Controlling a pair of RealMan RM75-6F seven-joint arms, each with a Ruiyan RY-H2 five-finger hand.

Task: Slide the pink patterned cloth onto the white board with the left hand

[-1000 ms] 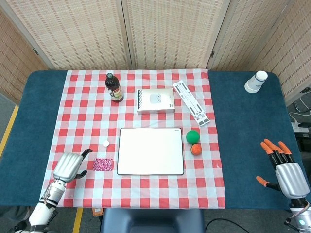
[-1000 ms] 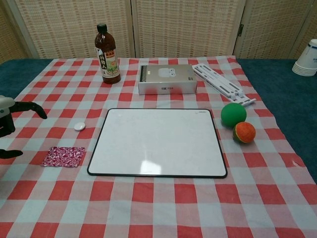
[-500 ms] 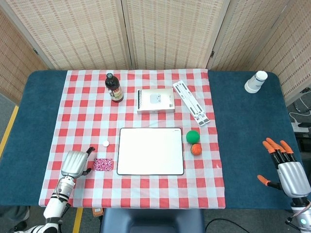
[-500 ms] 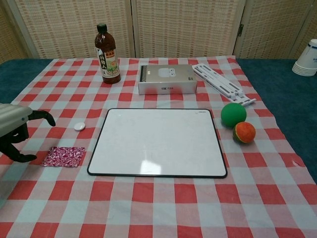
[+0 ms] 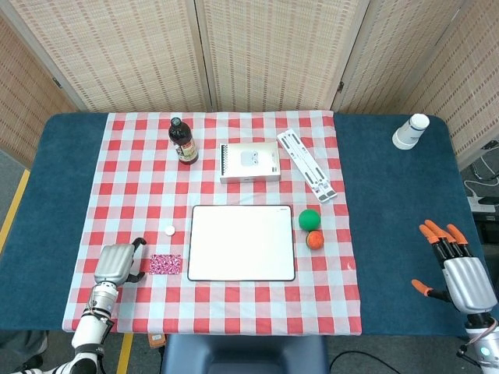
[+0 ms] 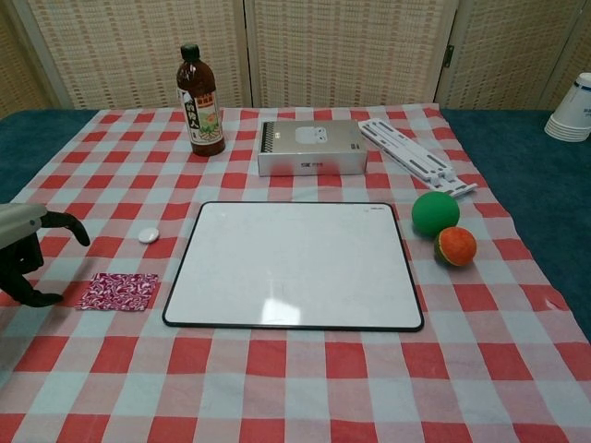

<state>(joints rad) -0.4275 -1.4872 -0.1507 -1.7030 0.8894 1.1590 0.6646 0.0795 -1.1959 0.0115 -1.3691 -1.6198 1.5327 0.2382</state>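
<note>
Since half a second ago our left hand has eased back a little from the pink patterned cloth, and its dark fingers now hang just left of the cloth's edge; we cannot tell whether the lowest fingertip touches it. That hand grasps nothing, fingers curved and spread. The cloth has not shifted: it lies flat on the checked tablecloth, just left of the white board and apart from its dark rim.

Our right hand sits well to the right of the board, over the blue table cover, orange-tipped fingers apart and holding nothing.

Taking the board as our landmark: a small white cap lies near its upper left corner, a green ball and an orange ball sit just off its right edge, the two touching or nearly so. Behind the board stands a grey box, with a brown bottle further back to the left and a white folding stand back to the right. A white paper cup rests far off the board's back right corner. Woven reed screens close the room behind the table.
</note>
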